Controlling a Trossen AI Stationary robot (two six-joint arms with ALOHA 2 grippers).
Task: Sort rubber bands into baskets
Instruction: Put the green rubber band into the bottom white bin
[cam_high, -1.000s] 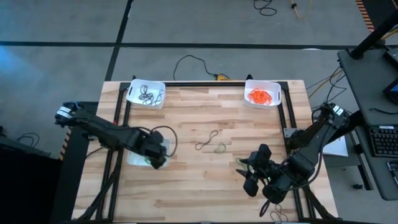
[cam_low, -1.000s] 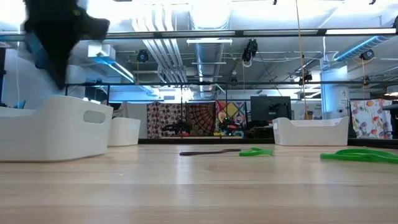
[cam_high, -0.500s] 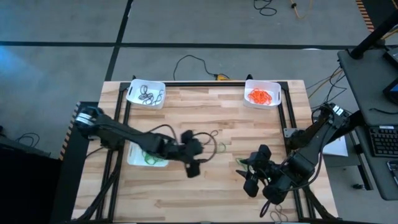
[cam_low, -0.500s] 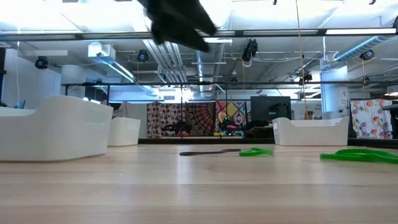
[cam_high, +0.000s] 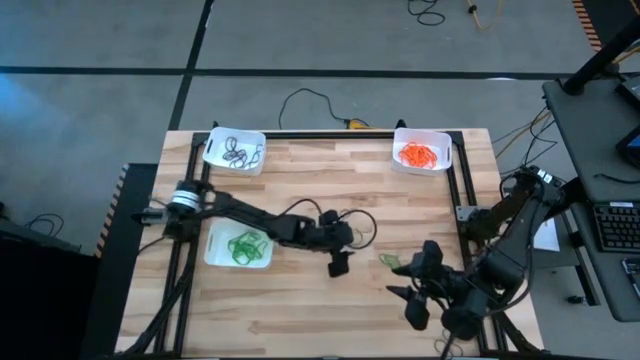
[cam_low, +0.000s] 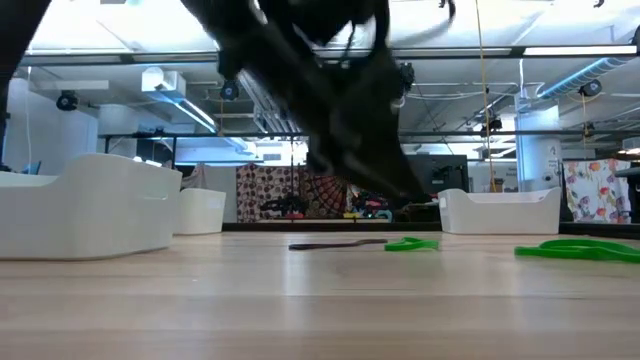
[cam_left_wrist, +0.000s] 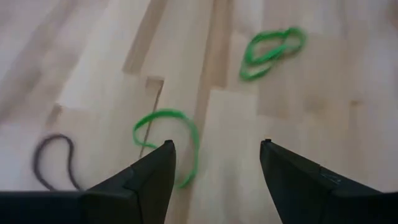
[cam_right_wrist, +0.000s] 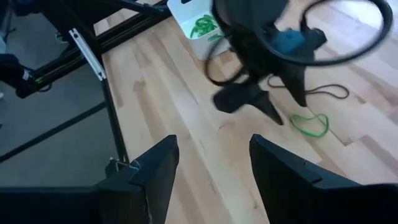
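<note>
Three white baskets (cam_high: 239, 247) hold my sorted bands; two green bands (cam_left_wrist: 169, 140) and a dark one (cam_left_wrist: 53, 160) lie loose mid-table.

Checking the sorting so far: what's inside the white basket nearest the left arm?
The white rectangular plastic basket holds a tangle of thin green rubber bands. Nothing covers it; the count is unclear.

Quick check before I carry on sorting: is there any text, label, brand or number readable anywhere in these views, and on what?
None can be read.
Baskets: plain white, no label visible in any view.
Table: bare wood, no markings.
Left gripper and right gripper: dark fingers, no print visible.
Room behind the table in the low view: patterned hangings and a monitor, but any writing there is too small to read.
</note>
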